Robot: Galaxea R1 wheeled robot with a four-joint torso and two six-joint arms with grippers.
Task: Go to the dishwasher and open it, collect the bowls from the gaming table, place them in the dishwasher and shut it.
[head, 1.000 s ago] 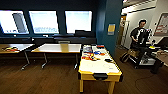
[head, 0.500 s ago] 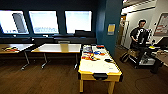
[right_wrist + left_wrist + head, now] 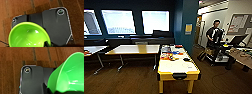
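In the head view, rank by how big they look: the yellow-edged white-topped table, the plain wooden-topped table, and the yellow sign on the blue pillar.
1. Yellow-edged white-topped table, nearest the camera, which inflates it.
2. Plain wooden-topped table, farther back.
3. Yellow sign, clearly smallest.

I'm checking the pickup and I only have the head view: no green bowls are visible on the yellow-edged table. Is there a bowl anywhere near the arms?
Observer: Yes. The left wrist view has a lime-green bowl close to the camera, above the brown wood floor.
Operator: And the other arm?
Observer: The right wrist view has a green bowl too. Its open side faces the camera and I see nothing inside.
Operator: Are they gripped properly?
Observer: I cannot tell. Something dark overlaps that bowl's rim in the right wrist view, but the grip itself isn't clear.
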